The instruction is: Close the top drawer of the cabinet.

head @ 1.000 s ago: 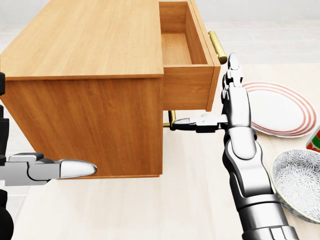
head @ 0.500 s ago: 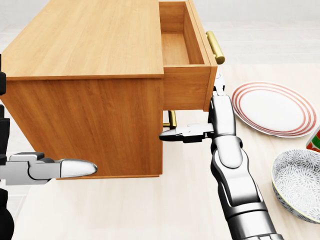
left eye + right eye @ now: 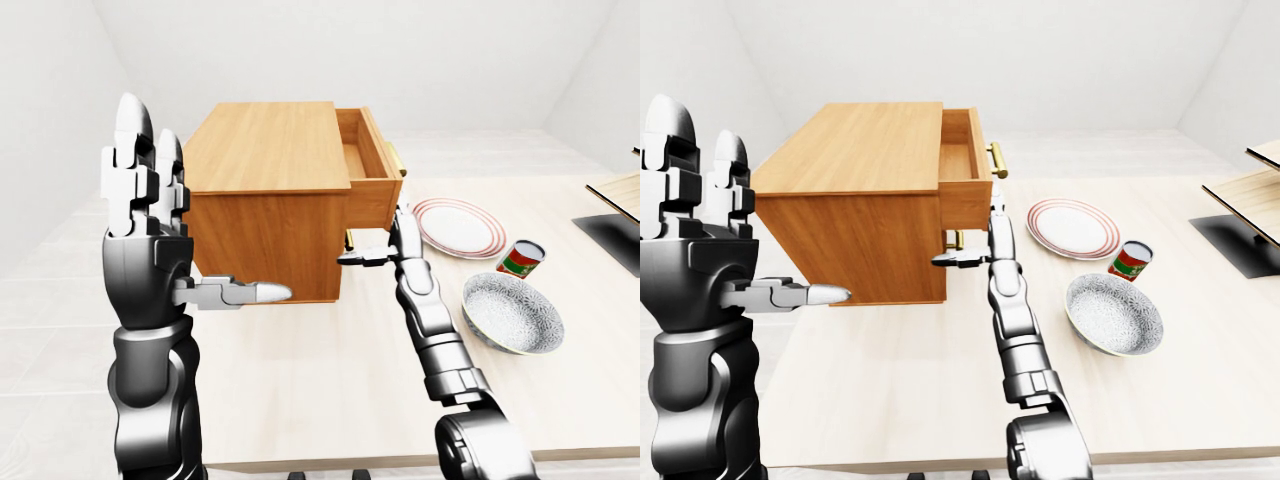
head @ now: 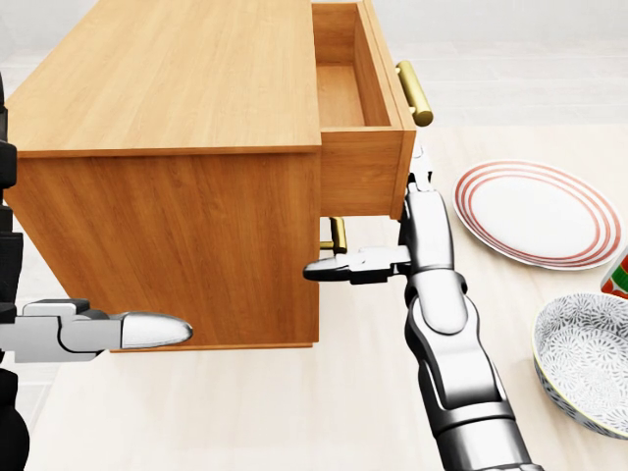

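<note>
While the top drawer (image 4: 358, 108) juts from the cabinet (image 4: 167, 147), the open right hand (image 4: 417, 221) presses its front; the left hand (image 3: 150, 230) is open beside the cabinet.

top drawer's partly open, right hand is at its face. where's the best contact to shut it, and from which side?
No grip needed, I'd say: push flat on the top drawer's front panel, below the brass handle, coming from the head view's right and pressing left into the cabinet. The panel is broad and flat, the handle a thin bar that fingers could slip off. The right hand already lies open against the panel's lower edge.
</note>
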Controlling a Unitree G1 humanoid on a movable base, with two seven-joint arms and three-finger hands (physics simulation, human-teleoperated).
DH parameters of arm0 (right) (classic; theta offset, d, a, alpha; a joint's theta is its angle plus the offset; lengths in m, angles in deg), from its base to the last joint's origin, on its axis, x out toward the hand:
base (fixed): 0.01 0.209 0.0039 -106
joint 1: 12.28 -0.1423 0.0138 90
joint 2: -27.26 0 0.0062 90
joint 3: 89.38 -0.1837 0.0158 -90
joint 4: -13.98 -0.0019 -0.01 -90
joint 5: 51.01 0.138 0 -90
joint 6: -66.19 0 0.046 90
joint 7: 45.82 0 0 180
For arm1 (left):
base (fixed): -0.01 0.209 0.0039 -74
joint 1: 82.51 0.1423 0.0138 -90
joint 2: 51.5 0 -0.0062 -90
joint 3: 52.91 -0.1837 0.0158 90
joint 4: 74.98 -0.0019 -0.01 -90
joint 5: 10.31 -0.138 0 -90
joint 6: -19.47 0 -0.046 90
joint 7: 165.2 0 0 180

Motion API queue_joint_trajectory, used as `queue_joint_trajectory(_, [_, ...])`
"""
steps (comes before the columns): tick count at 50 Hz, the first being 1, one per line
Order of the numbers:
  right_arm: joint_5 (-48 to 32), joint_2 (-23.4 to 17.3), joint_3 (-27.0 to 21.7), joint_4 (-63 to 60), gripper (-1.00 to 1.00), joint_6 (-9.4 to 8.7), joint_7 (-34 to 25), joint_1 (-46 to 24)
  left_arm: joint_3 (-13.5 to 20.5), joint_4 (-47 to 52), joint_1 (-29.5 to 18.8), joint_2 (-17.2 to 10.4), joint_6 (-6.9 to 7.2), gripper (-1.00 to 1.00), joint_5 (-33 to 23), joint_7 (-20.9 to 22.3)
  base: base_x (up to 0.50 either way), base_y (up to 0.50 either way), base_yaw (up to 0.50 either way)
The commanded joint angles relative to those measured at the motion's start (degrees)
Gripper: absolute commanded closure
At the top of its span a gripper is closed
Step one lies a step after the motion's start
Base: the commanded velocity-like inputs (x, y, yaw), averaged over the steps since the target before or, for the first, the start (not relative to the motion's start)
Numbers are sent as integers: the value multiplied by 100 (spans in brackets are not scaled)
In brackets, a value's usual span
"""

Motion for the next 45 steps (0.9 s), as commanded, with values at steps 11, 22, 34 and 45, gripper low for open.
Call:
queue_joint_trajectory(11, [-145,384,724,455,-100,76,-273,-79,-16,-4,-12,7,0,-100,3,0,0,0,0])
queue_joint_trajectory(22, [-233,510,807,602,-100,119,-325,-136,-23,7,-5,9,0,-100,0,-1,0,0,0])
queue_joint_trajectory(34, [-278,656,871,754,-100,177,-342,-227,-21,7,9,10,0,-100,3,10,0,0,0])
queue_joint_trajectory(45, [-395,806,982,900,-100,214,-380,-226,-17,-3,17,5,0,-100,3,25,0,0,0])
